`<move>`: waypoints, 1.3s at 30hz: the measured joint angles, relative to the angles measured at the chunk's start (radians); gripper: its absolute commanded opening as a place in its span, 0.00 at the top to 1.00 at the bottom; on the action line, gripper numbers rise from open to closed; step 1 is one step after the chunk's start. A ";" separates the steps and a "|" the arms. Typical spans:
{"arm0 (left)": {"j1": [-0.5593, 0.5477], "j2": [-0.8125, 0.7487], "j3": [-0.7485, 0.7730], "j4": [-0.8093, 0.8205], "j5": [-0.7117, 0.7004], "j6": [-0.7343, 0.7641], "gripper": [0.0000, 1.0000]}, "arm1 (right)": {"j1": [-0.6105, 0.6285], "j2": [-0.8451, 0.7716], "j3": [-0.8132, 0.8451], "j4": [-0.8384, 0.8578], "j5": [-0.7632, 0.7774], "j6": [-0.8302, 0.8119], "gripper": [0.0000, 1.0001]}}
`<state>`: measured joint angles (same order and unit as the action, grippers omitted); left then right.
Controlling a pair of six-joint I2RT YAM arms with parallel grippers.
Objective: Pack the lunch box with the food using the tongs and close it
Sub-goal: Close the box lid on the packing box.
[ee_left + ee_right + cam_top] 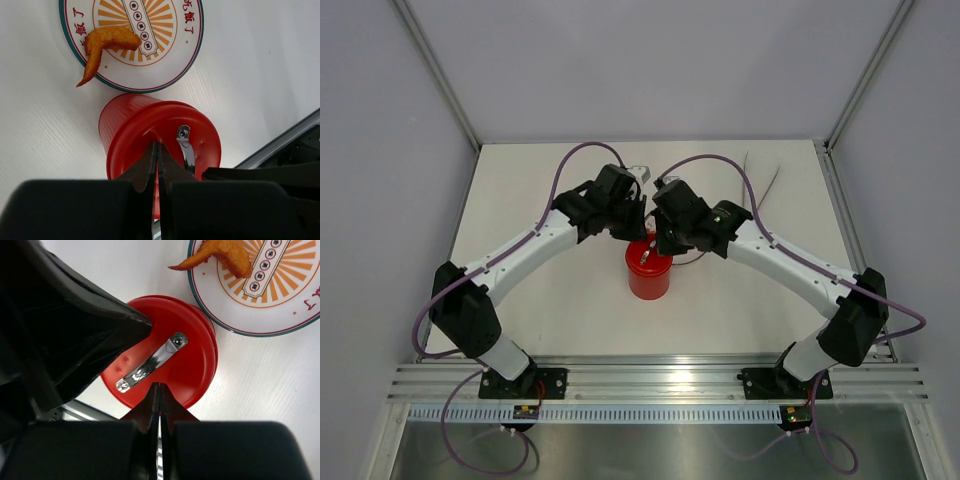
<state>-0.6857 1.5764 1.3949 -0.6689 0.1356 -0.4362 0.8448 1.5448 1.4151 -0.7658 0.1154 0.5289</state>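
Note:
The red lunch box (648,272) stands mid-table with its red lid (180,367) on top and the metal handle (150,364) showing. My left gripper (157,146) is shut with nothing in it, its tips over the lid (200,140) beside the handle (185,149). My right gripper (160,386) is also shut on nothing, at the lid's near rim. Whether either tip touches the lid I cannot tell. One piece of food, an orange fried wing (106,42), lies on the plate (187,55) behind the tub. Thin grey tongs (772,180) lie at the far right.
Both arms meet above the tub in the top view and hide the plate there. The left gripper's black body (70,320) fills the upper left of the right wrist view. An aluminium rail (660,380) runs along the near table edge.

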 measured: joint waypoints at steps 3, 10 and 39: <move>0.001 -0.006 -0.010 0.011 0.001 -0.003 1.00 | 0.002 -0.016 0.041 -0.013 0.002 0.000 1.00; 0.001 -0.010 -0.016 0.018 0.001 -0.005 1.00 | 0.021 -0.080 0.101 -0.016 0.008 0.000 1.00; 0.001 -0.025 0.008 -0.056 -0.022 0.016 1.00 | 0.023 -0.064 0.174 -0.061 0.121 -0.017 1.00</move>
<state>-0.6849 1.5513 1.4029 -0.7254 0.1139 -0.4202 0.8677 1.4811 1.5894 -0.8268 0.2367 0.5117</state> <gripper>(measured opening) 0.002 0.009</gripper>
